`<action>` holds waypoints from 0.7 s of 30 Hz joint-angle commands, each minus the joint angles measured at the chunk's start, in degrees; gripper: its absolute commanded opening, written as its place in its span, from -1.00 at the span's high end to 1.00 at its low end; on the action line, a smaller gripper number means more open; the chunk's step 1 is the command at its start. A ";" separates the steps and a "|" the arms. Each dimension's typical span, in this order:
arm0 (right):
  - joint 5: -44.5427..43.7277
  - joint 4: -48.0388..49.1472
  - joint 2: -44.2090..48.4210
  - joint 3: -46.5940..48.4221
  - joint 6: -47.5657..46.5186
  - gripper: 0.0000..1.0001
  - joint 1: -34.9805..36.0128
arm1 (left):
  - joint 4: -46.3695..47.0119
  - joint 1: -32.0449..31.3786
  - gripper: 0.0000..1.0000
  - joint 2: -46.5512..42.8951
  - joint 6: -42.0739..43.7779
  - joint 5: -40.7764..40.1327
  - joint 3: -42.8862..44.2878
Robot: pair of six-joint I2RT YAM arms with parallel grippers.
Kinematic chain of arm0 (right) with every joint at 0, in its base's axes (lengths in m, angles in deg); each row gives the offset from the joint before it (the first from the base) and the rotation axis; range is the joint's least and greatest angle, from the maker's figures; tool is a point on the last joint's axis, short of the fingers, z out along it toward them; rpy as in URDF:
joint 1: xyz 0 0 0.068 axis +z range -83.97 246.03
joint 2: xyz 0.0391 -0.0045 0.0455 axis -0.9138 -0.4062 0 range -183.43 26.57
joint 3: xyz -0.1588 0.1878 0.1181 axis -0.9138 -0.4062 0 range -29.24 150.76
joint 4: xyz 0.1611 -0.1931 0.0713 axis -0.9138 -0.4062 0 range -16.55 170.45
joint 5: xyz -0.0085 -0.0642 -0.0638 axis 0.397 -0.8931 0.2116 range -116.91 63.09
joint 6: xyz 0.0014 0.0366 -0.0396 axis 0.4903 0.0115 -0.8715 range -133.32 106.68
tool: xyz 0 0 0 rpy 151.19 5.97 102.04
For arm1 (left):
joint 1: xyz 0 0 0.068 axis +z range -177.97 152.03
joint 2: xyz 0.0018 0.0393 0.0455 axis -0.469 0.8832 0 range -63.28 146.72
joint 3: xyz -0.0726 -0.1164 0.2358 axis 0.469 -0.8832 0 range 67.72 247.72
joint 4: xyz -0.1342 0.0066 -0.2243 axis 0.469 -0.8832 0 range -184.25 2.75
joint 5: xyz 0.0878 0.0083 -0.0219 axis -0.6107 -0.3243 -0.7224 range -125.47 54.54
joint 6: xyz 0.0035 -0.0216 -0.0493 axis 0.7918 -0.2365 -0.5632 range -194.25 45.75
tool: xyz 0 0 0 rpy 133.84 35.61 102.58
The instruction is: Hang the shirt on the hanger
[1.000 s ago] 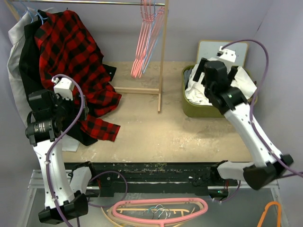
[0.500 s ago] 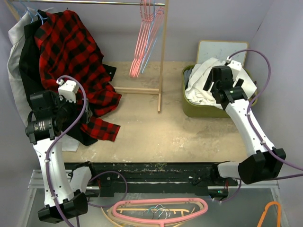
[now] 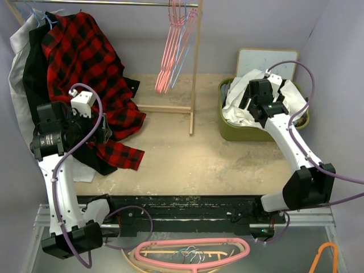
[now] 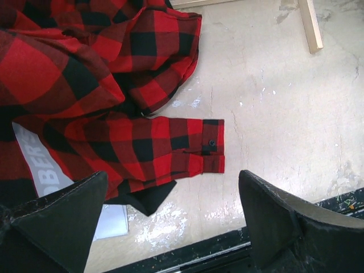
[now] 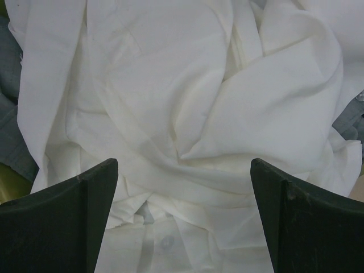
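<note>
So the rack's rail (image 3: 114, 3) runs along the back, with its post (image 3: 196, 68) about mid-table (image 3: 187, 159). A plaid shirt (image 3: 85, 62) hangs off the rail's left end and spills down onto the table, cuff (image 4: 207, 145) flat on the surface. A bunch of hangers (image 3: 173, 51) hangs just left of the post. Back right sits a basket (image 3: 227, 132) with the shirt (image 5: 187, 114) piled inside and a board (image 3: 256, 57) propped behind it. The right gripper (image 5: 182, 165) is over that pile, jaws apart. The left gripper (image 4: 173, 176) is above the cuff, jaws apart too. More hangers (image 3: 190, 253) lie in front of the arm bases.
</note>
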 commanded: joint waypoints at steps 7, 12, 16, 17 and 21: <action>-2.02 4.13 -2.88 0.04 0.86 -0.93 -1.03 | 6.72 -3.15 -0.98 9.06 1.66 2.02 2.56; -0.31 5.09 -4.69 0.58 0.12 -0.53 -1.25 | 7.36 -6.89 -0.93 10.38 2.23 -0.33 3.83; 1.65 5.16 -5.62 1.68 -0.78 0.14 -1.38 | 7.46 -7.17 -0.94 10.74 2.03 0.42 3.89; 2.09 5.20 -5.66 1.94 -1.01 0.28 -1.34 | 7.52 -7.17 -0.95 10.85 2.00 0.26 3.88; 3.34 5.24 -5.29 2.25 -1.75 1.00 -1.35 | 6.70 -7.57 -0.98 11.34 2.59 -0.19 4.46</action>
